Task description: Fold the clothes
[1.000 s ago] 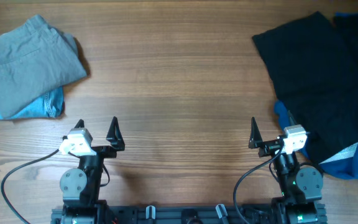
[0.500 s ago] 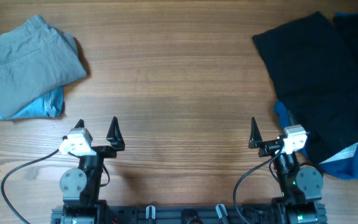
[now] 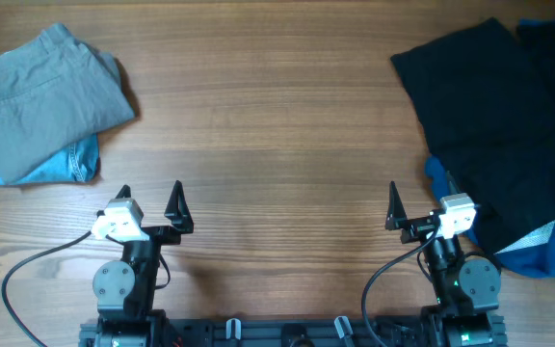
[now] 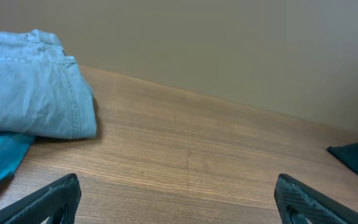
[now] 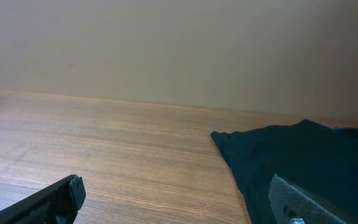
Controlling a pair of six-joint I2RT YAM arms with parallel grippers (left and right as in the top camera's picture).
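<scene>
We are idling between garments, left gripper (image 3: 150, 196) and right gripper (image 3: 419, 196) spread wide, empty; next we are probably reaching for the black cloth (image 3: 489, 106).

A grey garment (image 3: 46, 96) lies folded at the far left, its seams and waistband visible. It rests on top of a folded light blue garment (image 3: 73, 162), which shows out at the near edge. At the far right a black garment (image 3: 494, 125) lies spread and unfolded, partly covering a crumpled blue garment (image 3: 538, 258) near its front edge.
</scene>
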